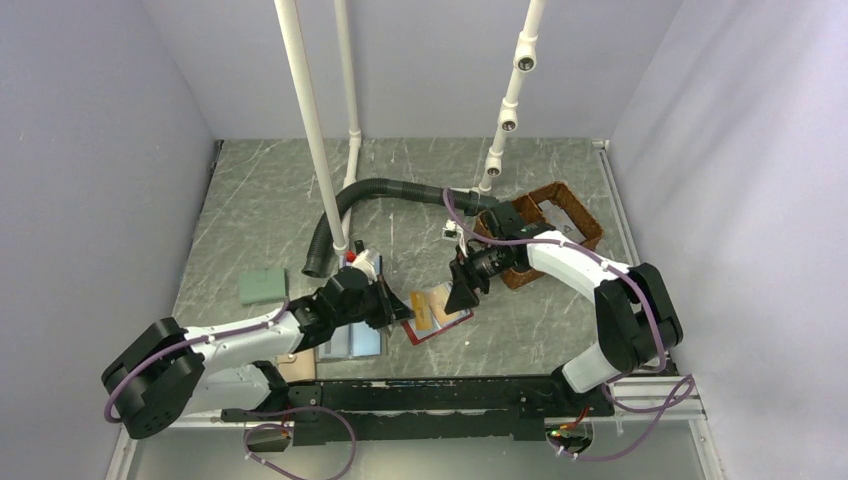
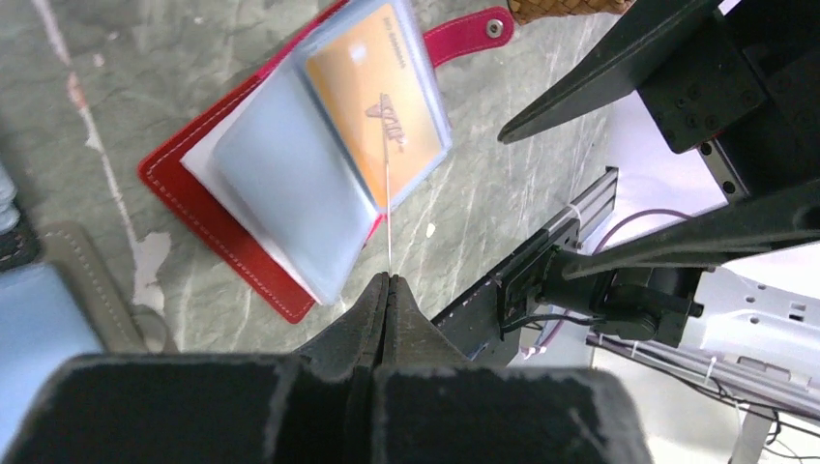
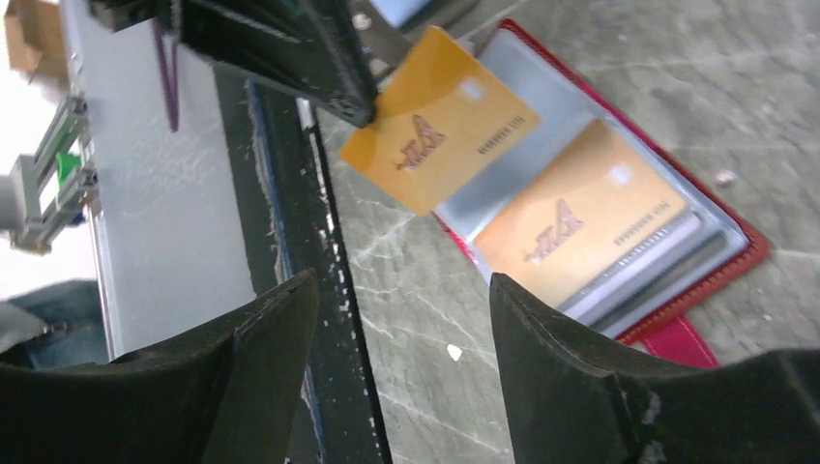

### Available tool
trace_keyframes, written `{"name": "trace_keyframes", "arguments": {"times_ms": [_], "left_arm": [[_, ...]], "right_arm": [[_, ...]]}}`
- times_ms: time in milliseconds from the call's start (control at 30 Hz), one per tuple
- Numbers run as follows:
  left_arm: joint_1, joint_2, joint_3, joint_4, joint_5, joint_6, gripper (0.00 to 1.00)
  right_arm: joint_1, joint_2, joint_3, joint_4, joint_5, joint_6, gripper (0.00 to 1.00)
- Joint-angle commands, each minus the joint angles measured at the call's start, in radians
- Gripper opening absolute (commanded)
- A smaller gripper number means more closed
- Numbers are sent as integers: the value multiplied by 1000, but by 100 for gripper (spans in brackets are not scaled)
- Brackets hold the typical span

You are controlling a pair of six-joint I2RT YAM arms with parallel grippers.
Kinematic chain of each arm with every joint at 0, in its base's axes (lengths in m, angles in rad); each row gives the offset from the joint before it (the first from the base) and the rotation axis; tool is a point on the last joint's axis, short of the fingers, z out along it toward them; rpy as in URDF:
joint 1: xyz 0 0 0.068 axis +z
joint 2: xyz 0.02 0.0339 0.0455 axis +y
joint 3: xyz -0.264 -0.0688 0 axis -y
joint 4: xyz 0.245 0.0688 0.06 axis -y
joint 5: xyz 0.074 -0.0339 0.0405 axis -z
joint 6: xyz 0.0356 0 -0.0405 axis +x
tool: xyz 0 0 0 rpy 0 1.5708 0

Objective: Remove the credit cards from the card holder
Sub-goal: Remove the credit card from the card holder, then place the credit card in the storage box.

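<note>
While the left gripper (image 2: 389,280) is clamped tight on the lower edge of one tan-orange credit card (image 3: 440,121), that card stands clear of the card holder (image 2: 208,215), lifted above its near-left corner and touching none of its sleeves. The red holder lies spread open on the grey marbled table (image 1: 260,200), its snap tab pointing away from the left arm. A second card (image 3: 580,222) of the same orange sits inside one clear sleeve of the holder. Just above the holder's far side hangs the right gripper (image 3: 401,285), its jaws set wide apart with nothing between them. A brown woven basket (image 1: 560,205) stands beyond the holder to its right, and a pale blue wallet (image 1: 352,342) lies near the holder on its left.
</note>
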Motion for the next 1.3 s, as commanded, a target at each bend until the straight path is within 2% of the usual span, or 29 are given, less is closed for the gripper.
{"name": "trace_keyframes", "arguments": {"times_ms": [0,133,300,500,733,900,1100,1267], "left_arm": [[2,35,88,-7,65,114,0],[2,71,118,-12,109,180,0],[2,104,166,-41,140,246,0],[2,134,187,-27,176,279,0],[1,126,194,-17,193,300,0],[2,110,189,-15,184,305,0],[1,99,187,-8,182,305,0],[2,100,182,10,184,296,0]], "right_arm": [[3,9,78,-167,-170,-279,70],[2,61,151,-374,-187,-666,82],[3,109,247,-461,-105,-880,89],[3,220,380,-644,-113,-1186,92],[16,369,536,-628,-127,-1067,90],[41,456,576,-770,-158,-1145,82],[76,476,553,-779,-161,-1149,68],[83,506,571,-840,-185,-1197,47]]}}
